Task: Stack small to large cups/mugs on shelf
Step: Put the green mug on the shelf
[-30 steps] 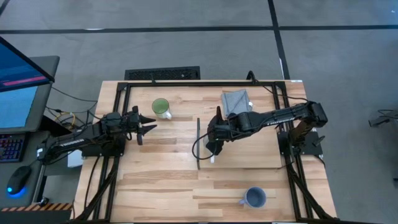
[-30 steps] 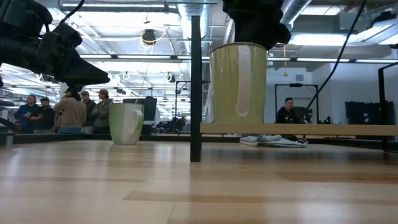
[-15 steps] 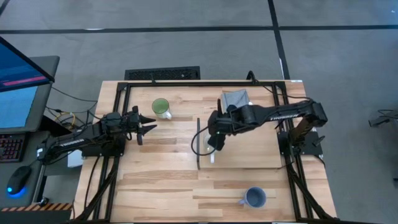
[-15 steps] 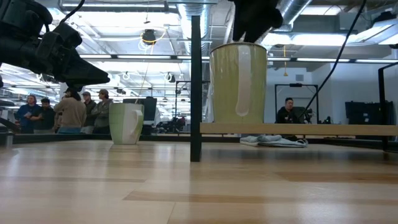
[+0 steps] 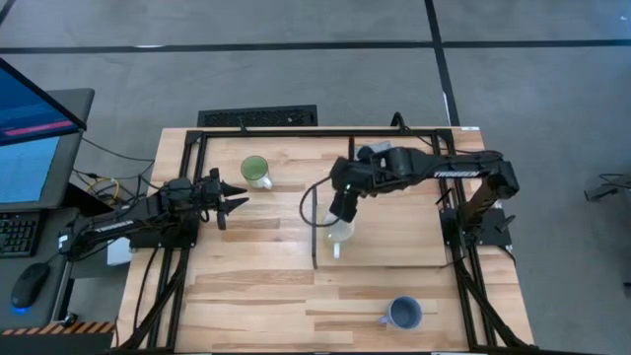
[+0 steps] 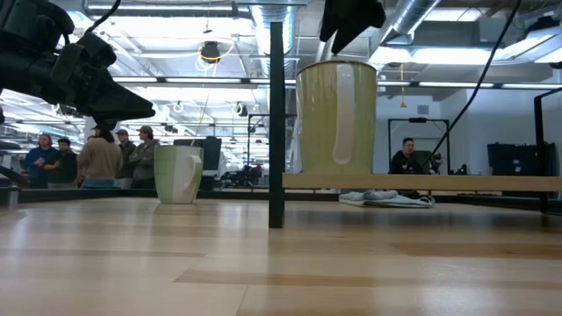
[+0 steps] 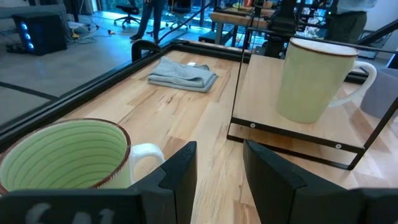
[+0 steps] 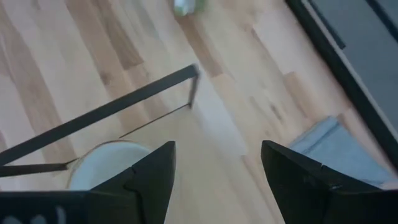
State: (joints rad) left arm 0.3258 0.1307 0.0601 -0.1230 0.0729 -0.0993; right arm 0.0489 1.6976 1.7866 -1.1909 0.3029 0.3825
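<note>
The left hand (image 5: 235, 200) hovers open and empty at the worktop's (image 5: 256, 286) left side, just beside the green-lined mug (image 5: 256, 171). The cream mug (image 5: 339, 233) stands on the shelf (image 5: 394, 242) near its dark left edge. The right hand (image 5: 345, 209), open and empty, hangs above it. The blue-grey mug (image 5: 403, 313) sits near the front edge, with bare worktop around it.
</note>
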